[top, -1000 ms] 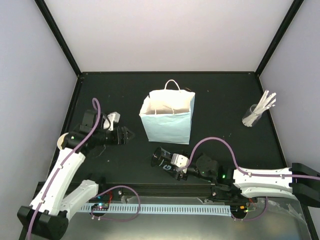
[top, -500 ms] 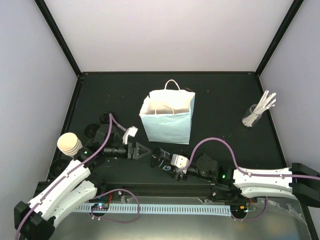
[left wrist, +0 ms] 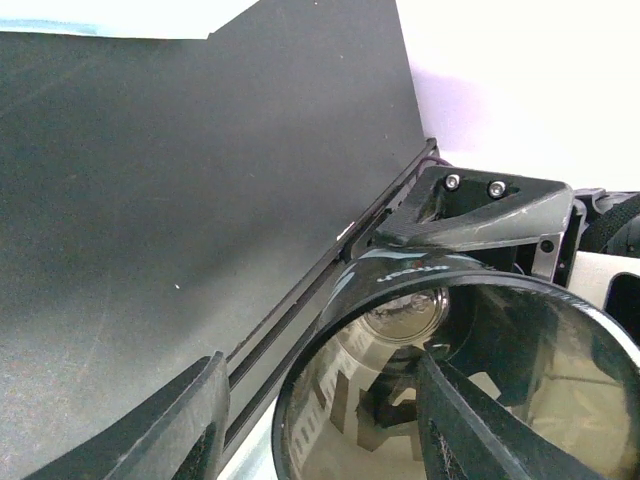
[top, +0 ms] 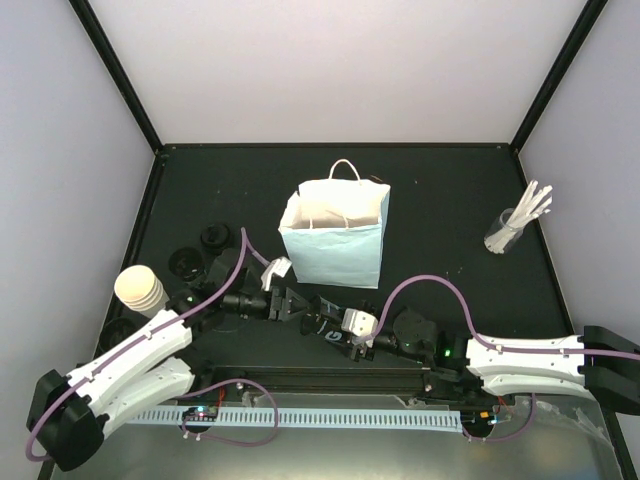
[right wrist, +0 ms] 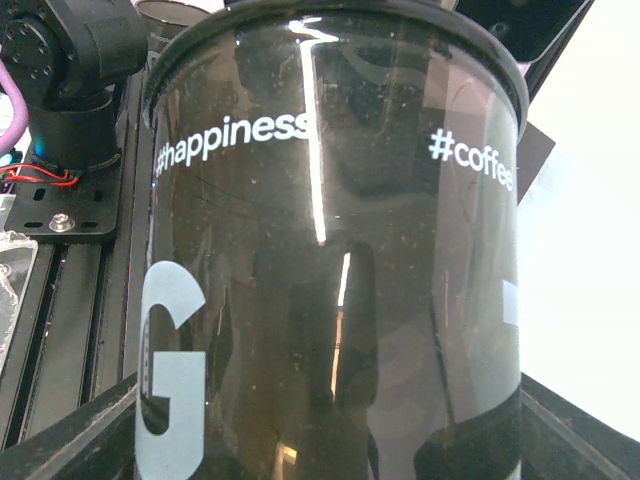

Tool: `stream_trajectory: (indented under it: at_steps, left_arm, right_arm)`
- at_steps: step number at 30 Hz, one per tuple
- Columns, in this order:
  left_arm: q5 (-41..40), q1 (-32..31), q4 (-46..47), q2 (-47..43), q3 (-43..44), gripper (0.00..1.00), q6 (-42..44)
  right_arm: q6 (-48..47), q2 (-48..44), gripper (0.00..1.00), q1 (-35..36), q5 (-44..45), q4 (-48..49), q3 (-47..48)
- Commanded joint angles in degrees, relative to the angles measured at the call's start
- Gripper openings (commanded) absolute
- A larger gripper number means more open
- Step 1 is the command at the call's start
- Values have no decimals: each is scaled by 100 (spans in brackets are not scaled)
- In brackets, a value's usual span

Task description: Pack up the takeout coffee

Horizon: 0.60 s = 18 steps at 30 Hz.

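Note:
My right gripper (top: 338, 325) is shut on a dark glossy cup (top: 322, 318) printed "#happiness #coffee", held on its side just above the table's near edge. The cup fills the right wrist view (right wrist: 330, 250), between the right gripper's (right wrist: 330, 445) fingers. My left gripper (top: 295, 305) is open at the cup's mouth. In the left wrist view the cup's rim (left wrist: 300, 380) lies within the open left gripper (left wrist: 325, 440), one finger outside the wall and one in front of the opening. A stack of cream paper cups (top: 139, 291) and black lids (top: 214, 238) sit at the left.
A light-blue paper bag (top: 335, 240) with white handles stands open mid-table, just behind both grippers. A clear glass of white sticks (top: 518, 222) stands at the far right. The black table rail (top: 330, 375) runs along the near edge.
My left arm has swung from the left side of the table towards the middle, bringing its open gripper up to the mouth of the dark cup. The right arm and cup have stayed put.

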Motion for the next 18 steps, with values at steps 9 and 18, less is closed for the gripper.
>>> stream_trajectory:
  at_steps: [9, 18]
  left_arm:
    - [290, -204, 872, 97, -302, 48, -297]
    - [238, -225, 806, 129, -224, 14, -267]
  right_arm:
    - [34, 68, 77, 10, 31, 483, 191]
    - [1, 240, 89, 11, -32, 363, 318]
